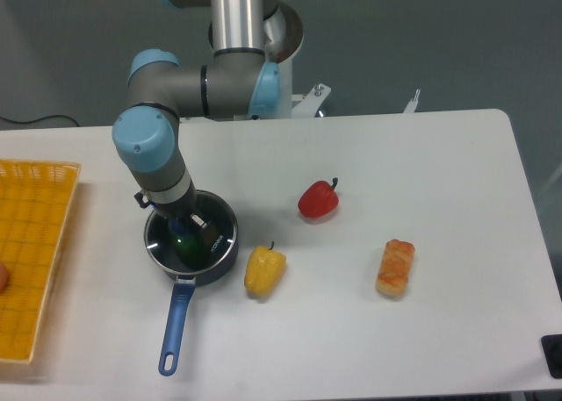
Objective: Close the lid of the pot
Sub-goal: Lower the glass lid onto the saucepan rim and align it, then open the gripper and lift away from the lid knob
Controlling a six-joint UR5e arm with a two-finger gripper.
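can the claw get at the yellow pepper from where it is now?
Probably yes. The claw is down at the pot; the yellow pepper sits beside the pot on the table, nothing over it.

We see a robot arm (189, 89) of thick silver-grey metal tubes, with rounded light-blue plastic caps on its joints and a dark band at the wrist.

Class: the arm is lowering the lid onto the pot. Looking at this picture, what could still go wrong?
1. The hand hides the knob, so whether the lid sits centred on the pot cannot be checked; it may settle tilted.
2. Something green shows through the glass; if tall, it could prop the lid.
3. The yellow pepper lies close, and a nudged pot could bump it.
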